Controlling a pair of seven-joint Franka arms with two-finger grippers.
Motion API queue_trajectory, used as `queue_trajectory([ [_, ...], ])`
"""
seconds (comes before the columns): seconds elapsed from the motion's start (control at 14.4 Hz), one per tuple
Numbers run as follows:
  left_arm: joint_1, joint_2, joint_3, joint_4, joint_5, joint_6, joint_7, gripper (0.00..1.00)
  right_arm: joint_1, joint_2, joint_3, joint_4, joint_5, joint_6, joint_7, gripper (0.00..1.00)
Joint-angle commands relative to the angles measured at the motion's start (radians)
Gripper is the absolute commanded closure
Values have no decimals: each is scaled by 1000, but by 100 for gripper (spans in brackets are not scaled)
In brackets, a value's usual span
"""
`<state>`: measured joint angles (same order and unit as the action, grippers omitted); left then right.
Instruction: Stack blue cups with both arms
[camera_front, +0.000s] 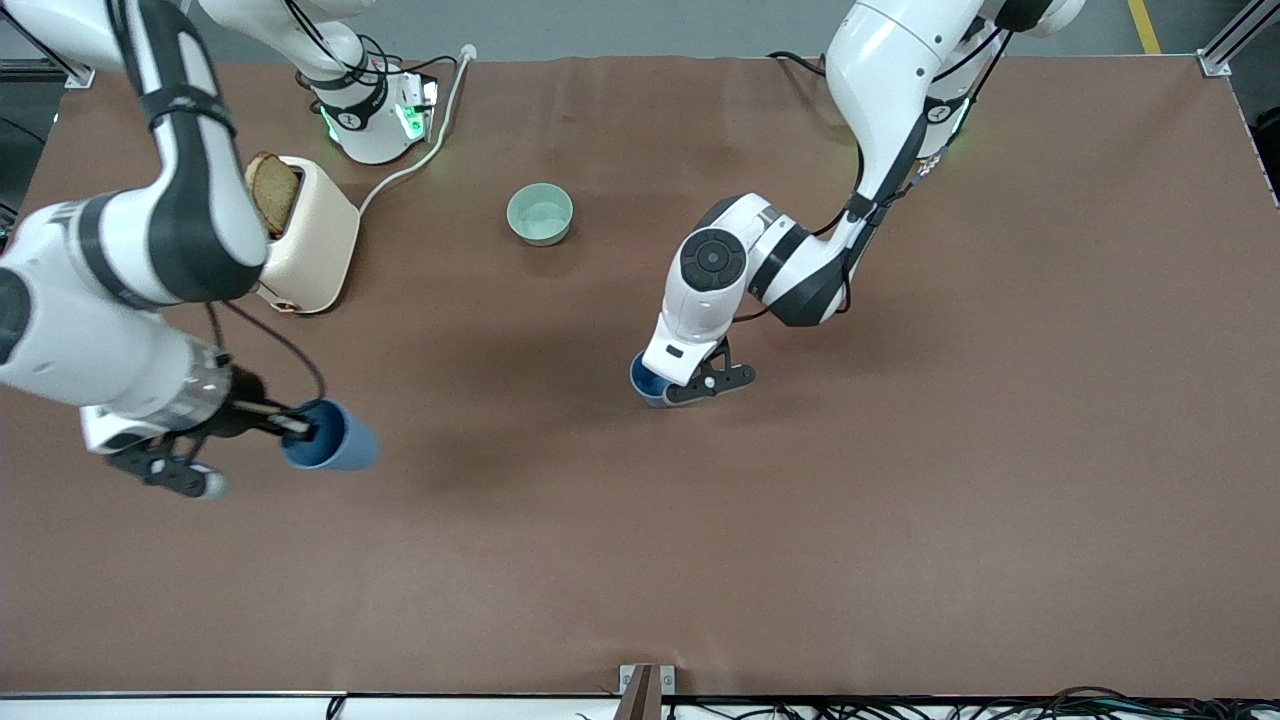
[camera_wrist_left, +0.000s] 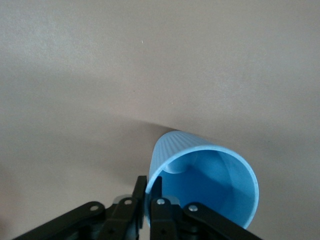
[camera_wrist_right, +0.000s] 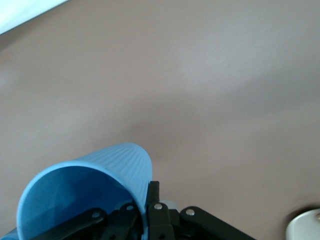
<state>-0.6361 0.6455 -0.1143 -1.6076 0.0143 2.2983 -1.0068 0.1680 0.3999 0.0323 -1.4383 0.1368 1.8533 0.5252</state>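
Note:
My right gripper (camera_front: 300, 427) is shut on the rim of one blue cup (camera_front: 338, 438), one finger inside and one outside. It holds the cup about upright, above the table toward the right arm's end. In the right wrist view the cup (camera_wrist_right: 85, 195) is pinched in that gripper (camera_wrist_right: 146, 200). My left gripper (camera_front: 662, 386) is shut on the rim of the other blue cup (camera_front: 643, 378), low over the middle of the table. The hand hides most of that cup. In the left wrist view the cup (camera_wrist_left: 210, 185) opens toward the camera, its rim in the gripper (camera_wrist_left: 149, 192).
A pale green bowl (camera_front: 540, 214) stands farther from the front camera than the left gripper. A cream toaster (camera_front: 310, 240) with a bread slice (camera_front: 272, 192) stands near the right arm's base, its cable (camera_front: 430, 140) running off to the table's edge.

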Motion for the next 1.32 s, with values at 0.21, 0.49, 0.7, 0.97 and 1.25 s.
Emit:
queue_trajectory([
  [0.21, 19, -67, 15, 25, -7, -26, -13, 0, 48, -29, 222, -25, -49, -6, 324, 99],
  [0.49, 159, -231, 18, 116, 58, -285, 45, 0, 83, 20, 322, -25, -60, 32, 409, 98],
  [0.7, 272, -335, 18, 183, 76, -466, 237, 0, 133, 80, 322, -25, -95, 144, 487, 98],
  [0.97, 378, -453, 18, 180, 73, -595, 456, 0, 203, 160, 322, -25, -109, 302, 544, 99],
  [1.25, 466, -544, 15, 175, 67, -697, 630, 0, 241, 189, 322, -31, -109, 317, 556, 100],
])
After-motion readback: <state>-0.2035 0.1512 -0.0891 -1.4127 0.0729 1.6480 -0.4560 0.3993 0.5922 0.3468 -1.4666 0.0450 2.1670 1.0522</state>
